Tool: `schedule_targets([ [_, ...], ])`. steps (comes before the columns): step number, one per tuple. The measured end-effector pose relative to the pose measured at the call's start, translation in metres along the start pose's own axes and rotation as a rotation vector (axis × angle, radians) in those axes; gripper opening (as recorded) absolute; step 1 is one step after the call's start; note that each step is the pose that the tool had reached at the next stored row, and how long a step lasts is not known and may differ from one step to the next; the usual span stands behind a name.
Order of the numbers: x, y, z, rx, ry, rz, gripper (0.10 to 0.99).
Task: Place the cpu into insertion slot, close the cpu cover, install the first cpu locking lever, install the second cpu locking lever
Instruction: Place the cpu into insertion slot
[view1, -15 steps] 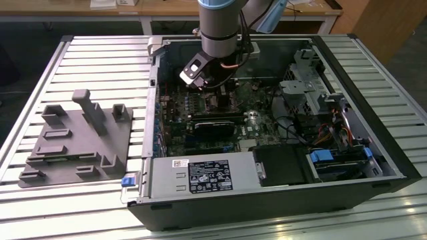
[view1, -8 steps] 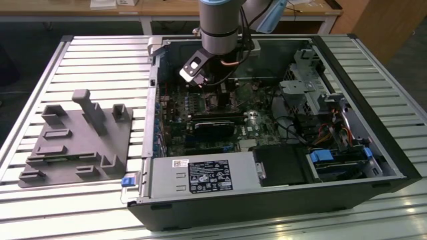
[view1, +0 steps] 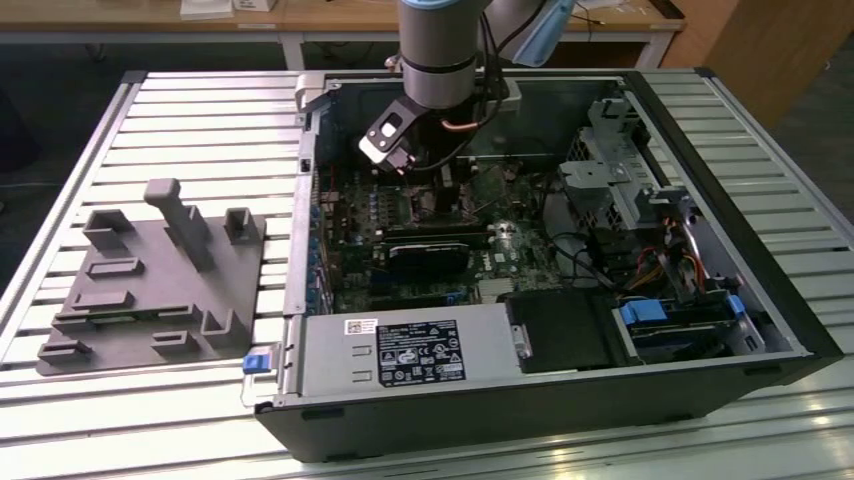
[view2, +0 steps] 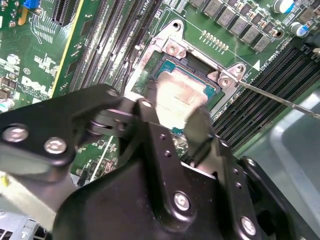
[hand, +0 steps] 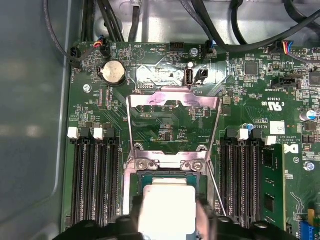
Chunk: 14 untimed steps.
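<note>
Exterior view: the arm (view1: 434, 50) enters the open computer case (view1: 761, 290) from twelve o'clock and dips toward the motherboard. A grey fixture tray (view1: 147, 280) lies on the slatted table (view1: 200, 110) at nine o'clock of the case, well apart. Second wrist view: the gripper (view2: 176, 112) is open around the cpu (view2: 181, 94), with black fingers (view2: 150, 125) beside two opposite edges. The chip sits level in or just over the insertion slot (view2: 172, 47); I cannot tell which. A thin wire lever (view2: 280, 97) stands free beside it. First wrist view: the cpu cover (hand: 172, 96) is swung back open, clear of the slot, between banks of memory slots (hand: 95, 175).
</note>
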<state>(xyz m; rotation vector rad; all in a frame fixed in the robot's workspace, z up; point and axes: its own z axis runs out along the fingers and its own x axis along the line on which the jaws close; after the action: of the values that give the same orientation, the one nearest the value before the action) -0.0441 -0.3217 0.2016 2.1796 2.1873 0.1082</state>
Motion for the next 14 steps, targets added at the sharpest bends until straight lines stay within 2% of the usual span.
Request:
schedule_targets([
  [1,0.0,0.0,-0.0001,0.0,-0.0001,0.0,0.471],
  [2,0.0,0.0,-0.0002,0.0,0.0,0.0,0.471],
  [4,0.0,0.0,-0.0005,0.0,-0.0001,0.0,0.353],
  [5,0.0,0.0,-0.0005,0.0,0.0,0.0,0.353],
  [8,0.0,0.0001,-0.0009,0.0,-0.0001,0.0,0.18],
  [9,0.0,0.0001,-0.001,0.0,-0.0001,0.0,0.18],
  [10,0.0,0.0001,-0.0011,0.0,-0.0001,0.0,0.122],
  [11,0.0,0.0001,-0.0012,0.0,-0.0001,0.0,0.106],
  [14,0.0,0.0001,-0.0015,0.0,-0.0001,0.0,0.106],
])
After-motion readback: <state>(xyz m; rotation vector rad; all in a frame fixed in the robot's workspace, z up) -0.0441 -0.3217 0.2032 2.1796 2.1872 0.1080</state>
